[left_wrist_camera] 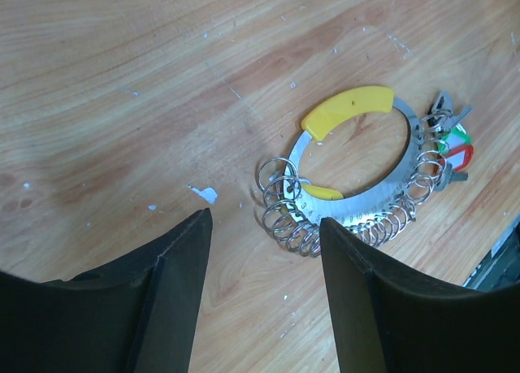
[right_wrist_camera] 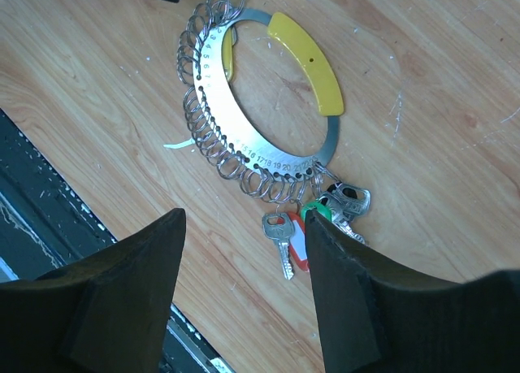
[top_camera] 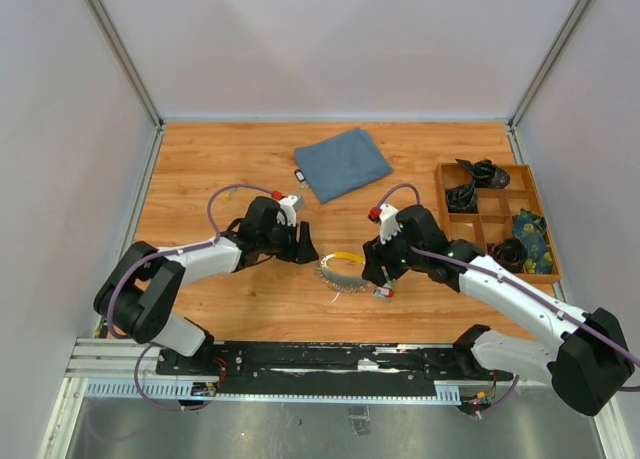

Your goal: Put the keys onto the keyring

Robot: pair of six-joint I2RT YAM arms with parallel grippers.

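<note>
The keyring (top_camera: 341,272) is a grey numbered metal loop with a yellow handle and several small split rings, lying flat on the wooden table between both arms. Several keys (right_wrist_camera: 279,235) with red, green and white tags hang from rings at one end, resting on the table. In the left wrist view the keyring (left_wrist_camera: 382,196) lies just ahead of my fingers, with the keys (left_wrist_camera: 447,141) at its far side. My left gripper (left_wrist_camera: 264,220) is open and empty, left of the ring (top_camera: 305,249). My right gripper (right_wrist_camera: 246,216) is open and empty, just above the keys (top_camera: 378,269).
A folded blue cloth (top_camera: 342,163) lies at the back centre, with a small object (top_camera: 298,176) beside it. A wooden compartment tray (top_camera: 440,204) with dark items stands at the right. The black mounting rail (top_camera: 330,359) runs along the near edge.
</note>
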